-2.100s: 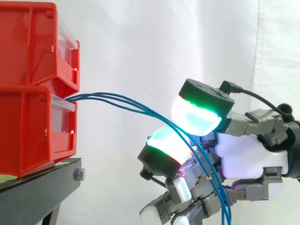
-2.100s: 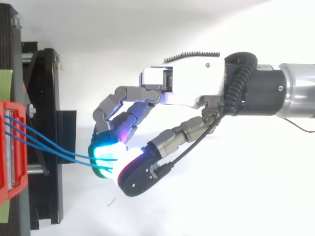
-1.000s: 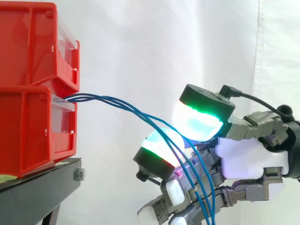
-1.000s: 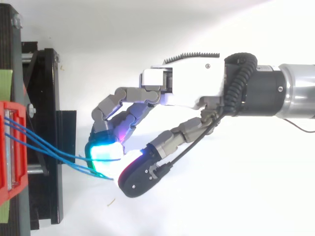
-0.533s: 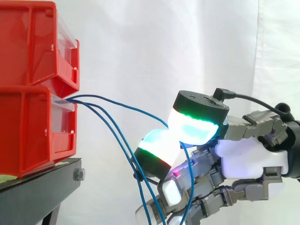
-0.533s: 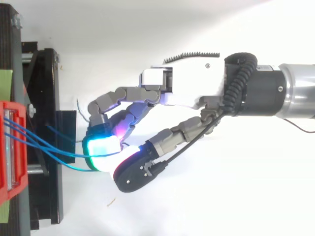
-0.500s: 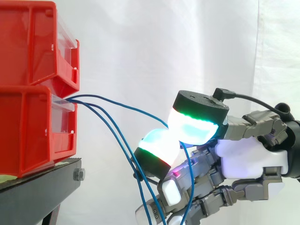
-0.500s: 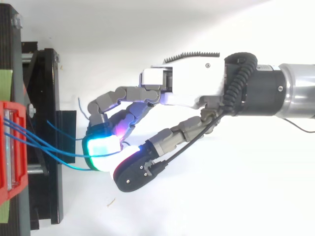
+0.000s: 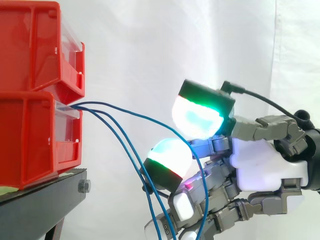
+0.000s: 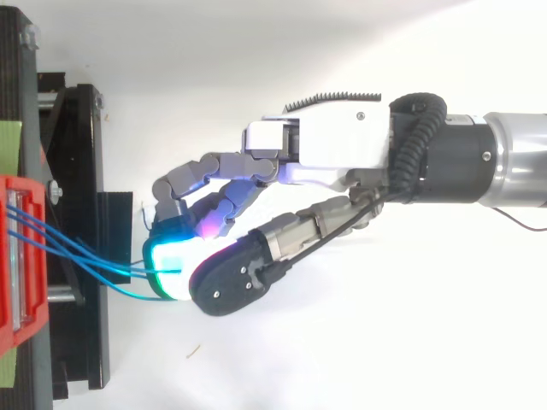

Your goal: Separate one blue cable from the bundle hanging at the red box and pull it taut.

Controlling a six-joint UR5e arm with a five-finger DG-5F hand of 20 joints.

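Two red bins stood stacked at the left edge of the side view, the upper red bin [image 9: 35, 45] on the lower red bin [image 9: 35, 135], both on the black stand [image 9: 40, 205] in the lower left corner. A white curtain [image 9: 150, 50] hung behind.

Three cables left the front of the lower red bin, where the two bins meet. One blue cable [image 9: 131, 110] was apart from the rest. It rose slightly, curved rightward across the middle of the frame into the hand [image 9: 265, 170], then dropped out of the frame at the bottom. It ran in a bow, not a straight line. The two other blue cables [image 9: 135, 162] fell away steeply toward the lower centre, to the left of the hand.

The hand occupied the right and lower right of the side view. In the top view the hand [image 10: 329, 149] reached leftward from the right edge toward the stand. Whether it gripped the blue cable could not be determined.
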